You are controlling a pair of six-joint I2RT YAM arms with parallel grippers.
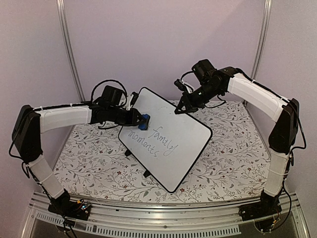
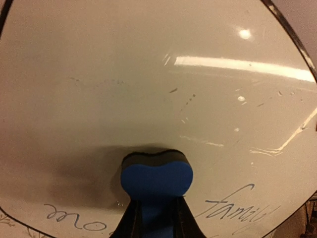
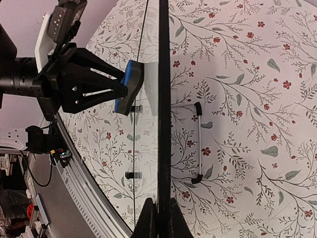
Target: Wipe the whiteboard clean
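Though pressed to whiteboard (image 1: 187,135) left of centre, erases nothing yet: handwriting (image 1: 154,139) all legible. Grips: left claw (image 2: 156,220) clamped on blue eraser (image 2: 156,179); right claw (image 3: 159,210) pinching board edge.

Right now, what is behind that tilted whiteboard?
From the right wrist view, behind the whiteboard lie the flowered tablecloth and a thin bar with black ends, apparently its stand. From above, the board covers only part of that.
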